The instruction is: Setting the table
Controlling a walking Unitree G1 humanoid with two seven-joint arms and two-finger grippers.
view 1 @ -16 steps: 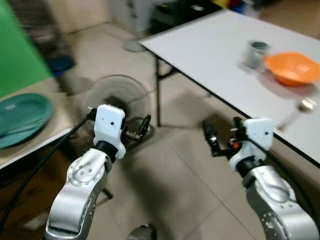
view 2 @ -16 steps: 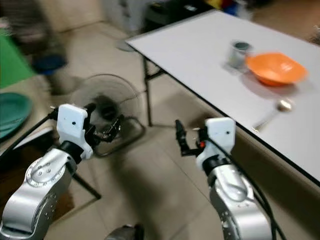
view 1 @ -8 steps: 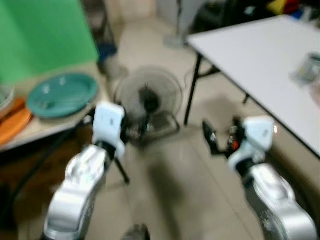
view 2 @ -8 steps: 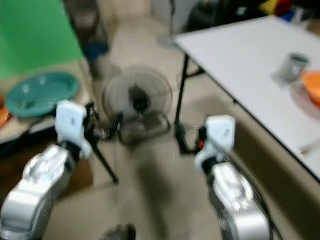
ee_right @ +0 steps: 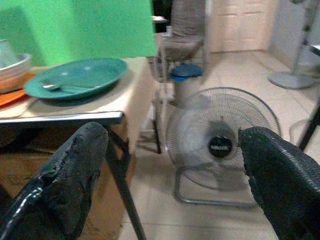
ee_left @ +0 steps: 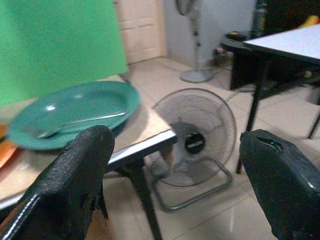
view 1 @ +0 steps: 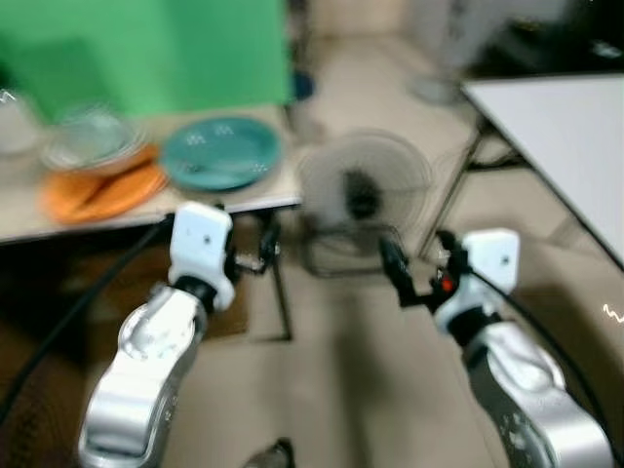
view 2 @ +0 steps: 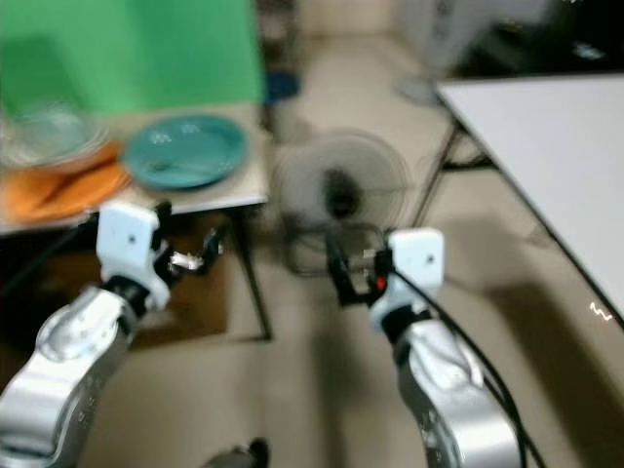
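A teal plate (view 1: 219, 153) with a metal spoon (ee_left: 75, 123) lying in it sits near the right end of a beige side table (view 1: 58, 222). Left of it on that table is an orange plate (view 1: 102, 190) with a white bowl (view 1: 88, 136) on top. My left gripper (view 1: 265, 249) is open and empty, held in front of the table's edge below the teal plate. My right gripper (view 1: 414, 268) is open and empty too, out over the floor in front of the fan. The eye views are blurred.
A floor fan (view 1: 363, 190) stands on the tiled floor between the side table and a white table (view 1: 575, 127) at the right. A green screen (view 1: 146, 49) rises behind the side table. A standing fan (ee_left: 192, 40) and a chair (ee_right: 182, 35) are farther back.
The whole view has swung to the left: the white table has slid off to the right and the side table with its plates has come into view. Both grippers stay open and empty.
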